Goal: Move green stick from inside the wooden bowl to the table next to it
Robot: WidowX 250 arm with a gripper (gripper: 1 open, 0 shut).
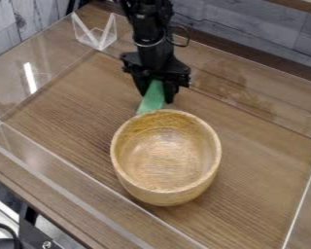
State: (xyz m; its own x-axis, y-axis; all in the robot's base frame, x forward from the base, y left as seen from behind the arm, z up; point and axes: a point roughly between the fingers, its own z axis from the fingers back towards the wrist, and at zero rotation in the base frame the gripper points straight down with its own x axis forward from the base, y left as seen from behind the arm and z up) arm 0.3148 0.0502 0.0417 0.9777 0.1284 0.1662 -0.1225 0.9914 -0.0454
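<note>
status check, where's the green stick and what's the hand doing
Hand clamped on green stick, just beyond the wooden bowl. Stick out of bowl, low over table; contact unclear. Nothing in the way.

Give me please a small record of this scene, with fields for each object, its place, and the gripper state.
gripper: points down, jaws closed on the green stick
green stick: held at its upper end, outside the bowl, lower end near the bowl's far rim; contact with the table cannot be told
wooden bowl: upright on the table, nothing visible inside
table: brown wood grain, clear walls around the edges
task state: stick out of the bowl, not yet released
</note>
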